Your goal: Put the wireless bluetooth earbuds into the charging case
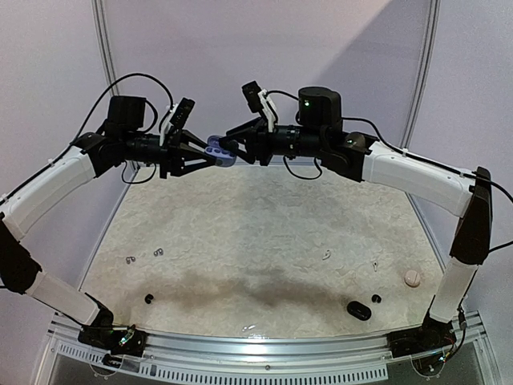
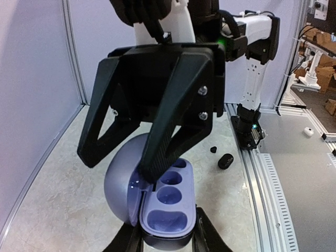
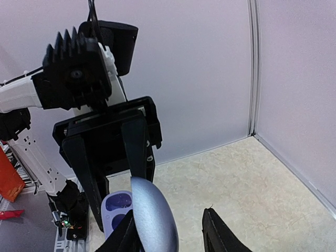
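Observation:
The blue-purple charging case (image 1: 219, 150) hangs in the air at the back, between both grippers. My left gripper (image 1: 210, 154) is shut on its base (image 2: 167, 220). The case is open; its wells are empty and its domed lid (image 2: 116, 178) is on the far side. My right gripper (image 1: 234, 144) is open, its jaws straddling the lid (image 3: 152, 215), with one finger (image 2: 160, 147) reaching into the gap between lid and tray. Loose earbuds lie on the table: black ones (image 1: 149, 299) (image 1: 375, 298), white ones (image 1: 326, 257) (image 1: 374, 265) and greyish ones (image 1: 129, 259) (image 1: 159, 252).
A black oval case (image 1: 358, 310) lies at the near right and also shows in the left wrist view (image 2: 226, 161), with a black bud (image 2: 213, 149) beside it. A beige round piece (image 1: 412, 277) lies at the right edge. White walls enclose the table.

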Robot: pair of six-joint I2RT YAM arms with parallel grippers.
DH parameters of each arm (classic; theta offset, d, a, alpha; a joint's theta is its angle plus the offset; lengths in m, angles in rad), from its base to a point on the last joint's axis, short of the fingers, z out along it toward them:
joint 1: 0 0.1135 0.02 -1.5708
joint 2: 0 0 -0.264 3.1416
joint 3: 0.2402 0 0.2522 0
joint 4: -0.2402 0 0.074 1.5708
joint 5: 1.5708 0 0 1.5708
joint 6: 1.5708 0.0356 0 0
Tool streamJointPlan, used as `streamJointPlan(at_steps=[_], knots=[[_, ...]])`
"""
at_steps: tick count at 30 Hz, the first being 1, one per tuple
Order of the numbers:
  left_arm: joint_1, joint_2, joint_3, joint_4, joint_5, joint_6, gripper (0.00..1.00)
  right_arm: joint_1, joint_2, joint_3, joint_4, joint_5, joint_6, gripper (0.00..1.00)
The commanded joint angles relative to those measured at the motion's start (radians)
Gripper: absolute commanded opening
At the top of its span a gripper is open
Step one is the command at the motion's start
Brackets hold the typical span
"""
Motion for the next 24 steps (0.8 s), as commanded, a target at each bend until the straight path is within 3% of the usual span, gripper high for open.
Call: streamJointPlan(at_steps=[1, 14, 24], knots=[[-0.023, -0.006, -0.011, 0.057, 0.058, -0.004, 0.0, -0.013, 0.035, -0.003, -0.108, -0.034, -0.016, 0.4], [-0.023, -0.01, -0.03, 0.058, 0.056, 0.025, 0.0, -0.013, 0.037, -0.015, -0.04, -0.085, 0.016, 0.14], [-0.023, -0.019, -0.066, 0.131, 0.043, -0.052, 0.28, -0.012, 0.015, -0.026, 0.046, -0.082, 0.029, 0.09]])
